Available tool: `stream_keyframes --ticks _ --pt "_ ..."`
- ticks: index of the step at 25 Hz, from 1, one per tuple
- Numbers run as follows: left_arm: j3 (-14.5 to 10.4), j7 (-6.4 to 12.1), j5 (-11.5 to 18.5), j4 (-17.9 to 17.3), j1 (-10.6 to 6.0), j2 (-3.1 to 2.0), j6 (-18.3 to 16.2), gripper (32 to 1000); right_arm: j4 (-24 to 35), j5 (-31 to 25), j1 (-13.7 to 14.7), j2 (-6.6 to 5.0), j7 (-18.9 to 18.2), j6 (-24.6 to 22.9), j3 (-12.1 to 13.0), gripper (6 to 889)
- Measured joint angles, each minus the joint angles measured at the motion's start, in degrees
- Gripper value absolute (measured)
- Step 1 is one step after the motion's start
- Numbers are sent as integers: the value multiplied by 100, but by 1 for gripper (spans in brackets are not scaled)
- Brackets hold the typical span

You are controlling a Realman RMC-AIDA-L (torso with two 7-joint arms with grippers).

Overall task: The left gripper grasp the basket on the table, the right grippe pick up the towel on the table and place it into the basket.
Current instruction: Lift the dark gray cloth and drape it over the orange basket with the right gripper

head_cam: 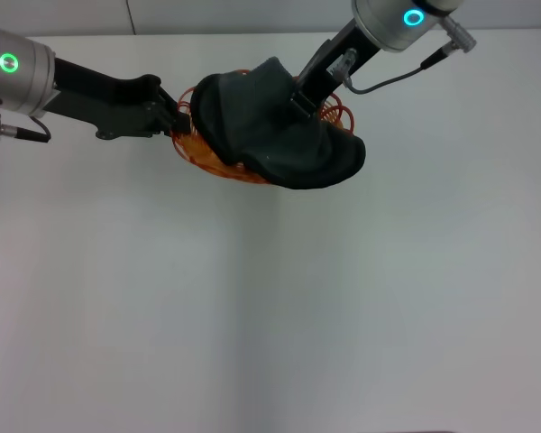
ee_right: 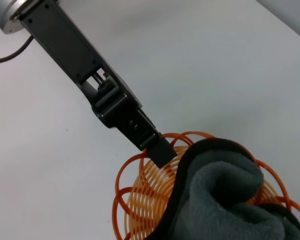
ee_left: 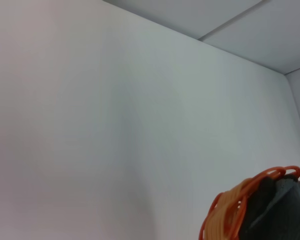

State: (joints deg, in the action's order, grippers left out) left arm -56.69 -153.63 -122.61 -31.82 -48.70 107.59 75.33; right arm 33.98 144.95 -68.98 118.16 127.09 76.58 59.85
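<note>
Towel (head_cam: 279, 126), one, over one basket (head_cam: 203, 149); left gripper (head_cam: 176, 122) jaws clamping rim, right's hidden.

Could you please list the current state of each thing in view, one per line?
Left tool: shut on the basket's rim, seen in the right wrist view.
Right tool: over the basket, tips buried in the towel.
Basket: orange, held above the table, mostly covered.
Towel: dark grey, bunched, draped over the basket and spilling past its rim.
Table: white.
</note>
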Motion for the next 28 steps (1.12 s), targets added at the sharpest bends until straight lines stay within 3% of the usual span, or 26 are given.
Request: stream_keyframes --ticks 16,27,28 --pt "0 0 1 0 1 -3 0 79 -36 61 -21 -3 17 -68 -11 75" --pt "0 0 1 0 20 -3 -2 79 24 0 -44 -5 -67 61 -48 200" --pt "0 0 1 0 22 -3 -4 79 29 -1 -46 -5 -68 82 -53 240"
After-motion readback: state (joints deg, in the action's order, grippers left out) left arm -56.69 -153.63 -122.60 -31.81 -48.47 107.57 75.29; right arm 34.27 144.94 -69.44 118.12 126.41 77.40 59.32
